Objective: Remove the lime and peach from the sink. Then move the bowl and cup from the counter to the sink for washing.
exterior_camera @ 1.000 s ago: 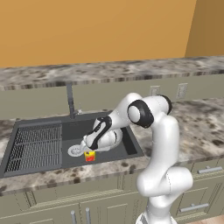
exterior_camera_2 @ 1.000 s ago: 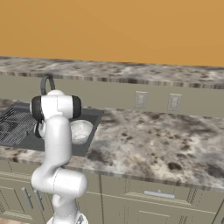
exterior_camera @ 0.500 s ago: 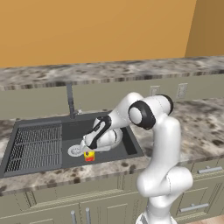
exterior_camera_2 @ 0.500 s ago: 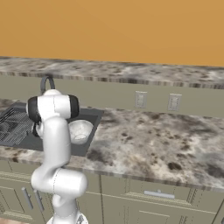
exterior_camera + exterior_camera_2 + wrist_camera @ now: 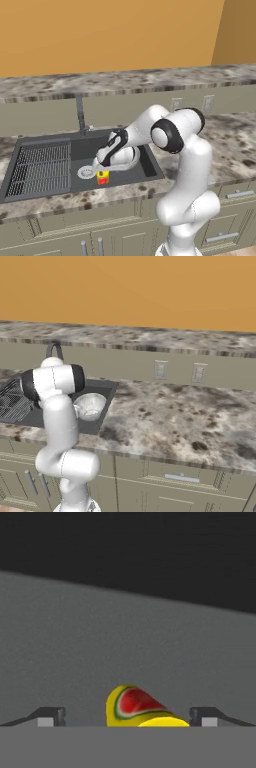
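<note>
Inside the sink [image 5: 45,186], the bowl [image 5: 125,157] and cup [image 5: 103,177] crowd the right basin beside the drain [image 5: 86,172]; the ribbed drainer [image 5: 42,167] lies bare.

Flat, even render lighting, no glare; sink [image 5: 60,172] basin dark, shadows faint. Hand view soft, possibly slightly blurred up close.

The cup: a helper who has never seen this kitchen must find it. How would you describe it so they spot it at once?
Find the dark grey sink set in the speckled stone counter. In its basin, near the front wall beside the round silver drain, stands the cup, just under the open gripper. It is small, yellow with a red lower part, unlike the much larger silvery-white bowl behind it.
</note>
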Available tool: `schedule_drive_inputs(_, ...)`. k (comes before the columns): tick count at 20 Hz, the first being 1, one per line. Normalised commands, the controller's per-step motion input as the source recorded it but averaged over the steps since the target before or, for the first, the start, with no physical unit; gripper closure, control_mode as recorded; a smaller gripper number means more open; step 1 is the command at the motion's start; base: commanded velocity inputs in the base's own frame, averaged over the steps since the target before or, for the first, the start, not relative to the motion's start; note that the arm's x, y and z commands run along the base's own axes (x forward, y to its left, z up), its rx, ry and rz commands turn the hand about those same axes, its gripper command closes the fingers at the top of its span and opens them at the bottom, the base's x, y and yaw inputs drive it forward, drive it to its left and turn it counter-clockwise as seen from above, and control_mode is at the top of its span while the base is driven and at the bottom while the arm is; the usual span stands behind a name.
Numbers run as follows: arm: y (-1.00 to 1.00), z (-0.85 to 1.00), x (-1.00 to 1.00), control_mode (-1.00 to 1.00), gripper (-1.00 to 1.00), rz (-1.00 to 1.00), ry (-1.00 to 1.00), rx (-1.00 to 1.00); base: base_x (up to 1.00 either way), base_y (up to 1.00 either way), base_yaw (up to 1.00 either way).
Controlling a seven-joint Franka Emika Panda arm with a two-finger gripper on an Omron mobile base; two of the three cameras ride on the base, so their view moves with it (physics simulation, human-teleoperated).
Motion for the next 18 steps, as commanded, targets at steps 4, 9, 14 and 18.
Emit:
schedule_drive_inputs(4, -0.19, 0.22, -0.25, -1.0, -1.0, 0.0, 0.01, 0.0, 0.0, 0.0, 0.0)
schedule_drive_inputs(9, -0.2, 0.29, -0.22, -1.0, -1.0, 0.0, 0.04, 0.0, 0.0, 0.0, 0.0)
schedule_drive_inputs(14, -0.2, 0.38, -0.18, -1.0, -1.0, 0.0, 0.13, 0.0, 0.0, 0.0, 0.0)
schedule_drive_inputs(18, -0.18, 0.4, -0.19, -1.0, -1.0, 0.0, 0.17, 0.0, 0.0, 0.0, 0.0)
